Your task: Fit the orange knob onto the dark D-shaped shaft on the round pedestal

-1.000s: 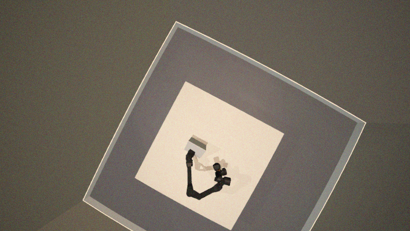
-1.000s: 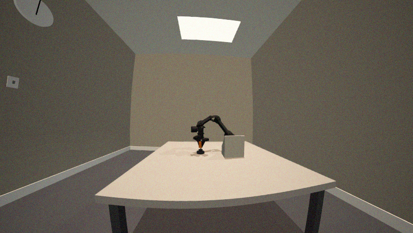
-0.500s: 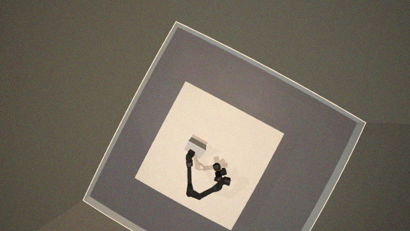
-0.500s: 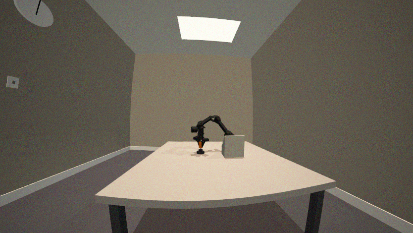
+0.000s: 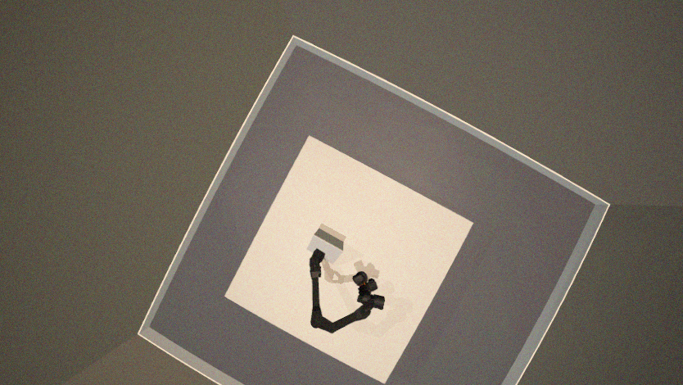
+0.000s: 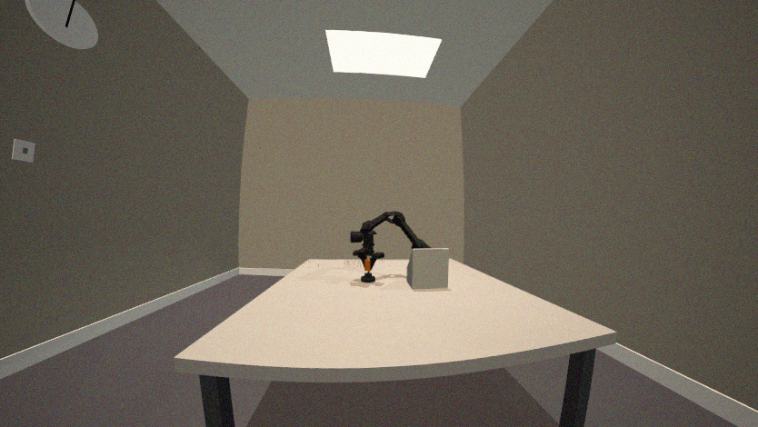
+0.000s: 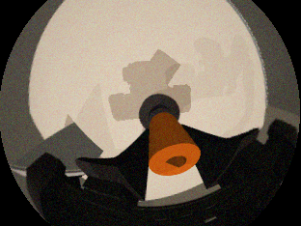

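We see one black arm (image 5: 314, 292) (image 6: 409, 232) standing on one table (image 5: 305, 201) (image 6: 392, 323) (image 7: 96, 58), with one gripper (image 6: 368, 263) (image 7: 164, 128) pointing down. Its two jaws are closed on one orange knob (image 6: 367, 264) (image 7: 174, 140), one at either side, and we count one hole in the knob's near end. The knob stands upright over one round dark pedestal (image 6: 367, 278) (image 7: 159, 112), with its body above the pedestal's base; we cannot tell whether the shaft has entered it. In the exterior view we count one pale grey box (image 6: 429, 269) near the pedestal, well apart from the knob, two table legs in front, one bright ceiling panel (image 6: 382, 53) and one square wall plate (image 6: 24, 150).
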Available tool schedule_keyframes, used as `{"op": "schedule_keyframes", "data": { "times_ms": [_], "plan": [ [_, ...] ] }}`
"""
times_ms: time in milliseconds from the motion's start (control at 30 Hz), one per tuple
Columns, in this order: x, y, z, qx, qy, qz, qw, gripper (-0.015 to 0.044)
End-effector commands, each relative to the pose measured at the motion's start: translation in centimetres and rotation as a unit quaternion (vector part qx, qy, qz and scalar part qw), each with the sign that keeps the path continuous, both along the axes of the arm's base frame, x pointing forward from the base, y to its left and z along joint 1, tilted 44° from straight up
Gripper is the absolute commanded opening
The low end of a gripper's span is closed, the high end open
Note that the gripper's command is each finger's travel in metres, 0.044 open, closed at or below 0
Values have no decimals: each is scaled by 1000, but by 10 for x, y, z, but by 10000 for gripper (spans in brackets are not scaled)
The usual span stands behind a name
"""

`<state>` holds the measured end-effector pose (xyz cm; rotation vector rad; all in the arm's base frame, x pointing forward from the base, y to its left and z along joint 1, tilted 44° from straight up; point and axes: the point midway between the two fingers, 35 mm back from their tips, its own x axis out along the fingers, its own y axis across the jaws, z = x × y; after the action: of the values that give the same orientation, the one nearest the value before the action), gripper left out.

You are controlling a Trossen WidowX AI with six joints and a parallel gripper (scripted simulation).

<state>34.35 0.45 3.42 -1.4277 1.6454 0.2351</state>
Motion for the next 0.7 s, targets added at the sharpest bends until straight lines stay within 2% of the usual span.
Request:
{"op": "schedule_keyframes", "data": {
  "times_ms": [0, 667],
  "plan": [
    [0, 1, 0, -2, 11, 15, 1000, 0],
    [-1, 0, -1, -2, 11, 15, 1000, 0]
  ]
}}
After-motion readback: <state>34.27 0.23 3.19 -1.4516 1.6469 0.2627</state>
